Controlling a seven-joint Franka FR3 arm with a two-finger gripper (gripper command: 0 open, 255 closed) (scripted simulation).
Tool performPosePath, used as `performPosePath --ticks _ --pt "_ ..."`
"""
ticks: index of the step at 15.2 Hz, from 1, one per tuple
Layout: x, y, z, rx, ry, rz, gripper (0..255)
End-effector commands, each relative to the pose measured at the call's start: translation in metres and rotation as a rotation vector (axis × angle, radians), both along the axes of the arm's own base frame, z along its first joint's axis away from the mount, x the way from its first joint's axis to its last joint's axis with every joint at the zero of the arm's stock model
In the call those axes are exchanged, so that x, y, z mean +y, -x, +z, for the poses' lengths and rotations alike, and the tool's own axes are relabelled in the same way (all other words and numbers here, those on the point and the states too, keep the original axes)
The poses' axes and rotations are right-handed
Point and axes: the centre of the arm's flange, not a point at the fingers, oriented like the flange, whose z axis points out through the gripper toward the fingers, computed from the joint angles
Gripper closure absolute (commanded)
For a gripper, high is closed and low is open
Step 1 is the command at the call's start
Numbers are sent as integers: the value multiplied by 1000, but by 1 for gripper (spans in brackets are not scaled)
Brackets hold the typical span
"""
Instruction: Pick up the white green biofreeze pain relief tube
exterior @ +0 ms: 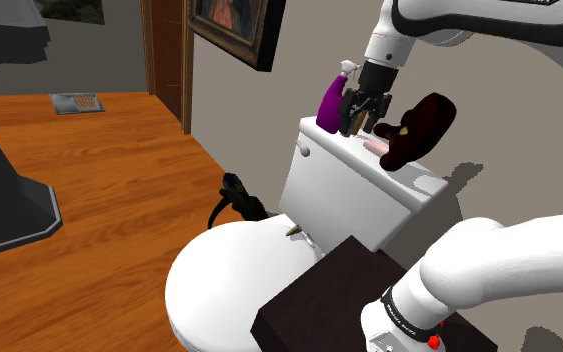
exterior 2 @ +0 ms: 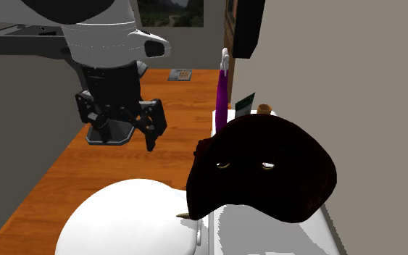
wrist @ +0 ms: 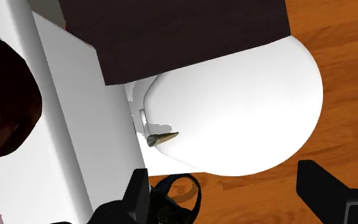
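1. The gripper (exterior: 355, 122) hangs in front of the toilet tank (exterior: 344, 195) with its fingers spread wide and nothing between them. In the wrist view they frame the white bowl (wrist: 234, 108).
2. The green-and-white tube (exterior 2: 244, 103) sits at the far end of the tank lid, just beside the purple bottle (exterior 2: 222, 94) and close to the wall (exterior 2: 354, 87).
3. A dark mask (exterior 2: 267, 166) takes up the nearer part of the lid, reaching its edge.
4. The wood floor (exterior: 119, 170) lies open on the side away from the wall, apart from a black object (exterior: 237, 195) beside the bowl.
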Motion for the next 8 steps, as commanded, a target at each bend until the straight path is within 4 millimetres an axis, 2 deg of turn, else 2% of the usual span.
performPosePath --ticks 1,8 --pt "-16 -21 4 1 0 -108 0" --pt "-87 -76 20 2 -1 -469 0"
